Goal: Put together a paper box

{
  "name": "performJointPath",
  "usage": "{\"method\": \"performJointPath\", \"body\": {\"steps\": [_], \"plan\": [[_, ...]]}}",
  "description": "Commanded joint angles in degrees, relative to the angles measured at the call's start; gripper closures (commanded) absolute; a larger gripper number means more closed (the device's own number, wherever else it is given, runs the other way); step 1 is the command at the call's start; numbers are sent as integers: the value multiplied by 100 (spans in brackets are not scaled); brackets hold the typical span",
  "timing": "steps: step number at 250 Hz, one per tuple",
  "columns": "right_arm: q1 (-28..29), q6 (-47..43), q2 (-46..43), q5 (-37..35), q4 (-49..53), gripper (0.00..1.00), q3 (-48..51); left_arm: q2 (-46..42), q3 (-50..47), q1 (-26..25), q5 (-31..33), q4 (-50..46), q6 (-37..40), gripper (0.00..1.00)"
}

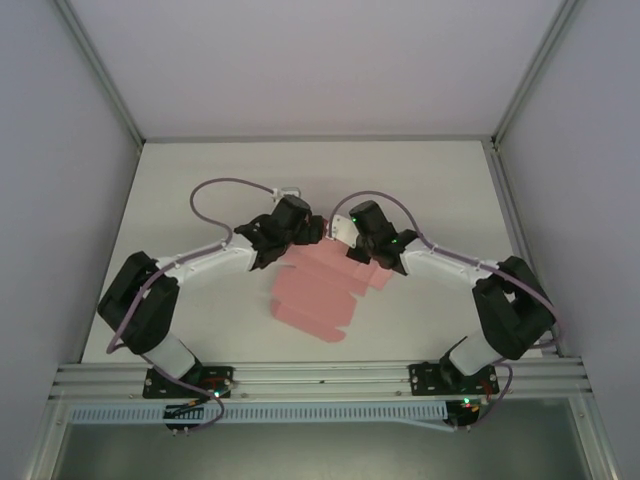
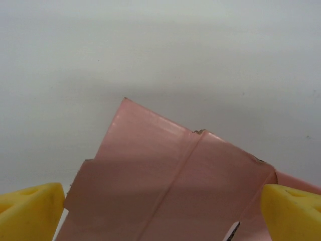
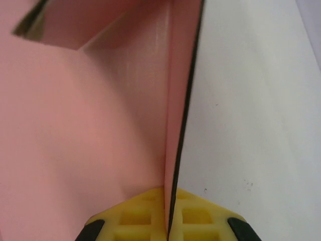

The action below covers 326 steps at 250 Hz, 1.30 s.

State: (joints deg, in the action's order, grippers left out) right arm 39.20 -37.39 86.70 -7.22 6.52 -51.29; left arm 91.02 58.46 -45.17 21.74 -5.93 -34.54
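The paper box (image 1: 312, 295) is a salmon-pink creased sheet, partly folded, lying mid-table between the two arms. My left gripper (image 1: 303, 228) hovers over its far-left part. In the left wrist view its yellow fingertips (image 2: 32, 210) stand wide apart, and a creased panel of the paper box (image 2: 170, 186) spans the gap between them; the gripper (image 2: 163, 216) is open. My right gripper (image 1: 366, 240) is at the sheet's far-right edge. In the right wrist view it (image 3: 170, 216) is shut on an upright flap of the paper box (image 3: 173, 125), which is pinched edge-on between the yellow pads.
The white table (image 1: 200, 170) is walled on the left, right and back. An aluminium rail (image 1: 320, 375) carries both arm bases at the near edge. Purple cables (image 1: 215, 190) loop above the left arm.
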Motion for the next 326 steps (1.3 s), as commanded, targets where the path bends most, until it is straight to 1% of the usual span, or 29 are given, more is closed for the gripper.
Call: {"method": "performJointPath", "body": {"steps": [1, 29, 61, 75, 94, 107, 125, 142, 159, 176, 214, 232, 245, 277, 326], "plan": [[139, 126, -285, 687, -556, 100, 61, -406, -136, -179, 1, 775, -319, 1], [64, 118, -313, 410, -406, 100, 51, -795, -243, -90, -21, 243, -148, 0], [-61, 159, -385, 311, -309, 100, 87, -1712, -814, 101, -568, 89, 194, 0], [-96, 166, -434, 302, -330, 100, 135, -2196, -1106, 206, -703, 40, 176, 1], [-147, 180, -507, 302, -351, 100, 184, -2783, -1457, 434, -871, -94, 158, 0], [-174, 202, -549, 309, -375, 100, 215, -3041, -1609, 706, -901, -372, 111, 0], [-198, 206, -590, 343, -389, 100, 242, -3143, -1717, 1168, -894, -878, -64, 0], [-198, 234, -602, 365, -398, 100, 243, -3072, -1865, 1545, -976, -1078, -109, 0], [-205, 263, -615, 391, -380, 100, 236, -2915, -2031, 1864, -1174, -1007, -86, 1], [-207, 266, -635, 429, -379, 100, 234, -2718, -2152, 2036, -1419, -745, -83, 0], [-214, 315, -650, 409, -354, 100, 224, -2153, -2130, 2048, -2138, -163, 172, 0], [-241, 362, -679, 426, -370, 100, 234, -1924, -2108, 2009, -2268, -57, 264, 0], [-248, 401, -705, 457, -380, 100, 246, -1839, -2148, 1962, -2338, 60, 347, 0], [-268, 427, -761, 495, -390, 100, 277, -1723, -2161, 1757, -2883, 479, 642, 0], [-267, 442, -763, 499, -318, 100, 286, -1711, -2022, 1314, -2991, 784, 857, 0]]}}
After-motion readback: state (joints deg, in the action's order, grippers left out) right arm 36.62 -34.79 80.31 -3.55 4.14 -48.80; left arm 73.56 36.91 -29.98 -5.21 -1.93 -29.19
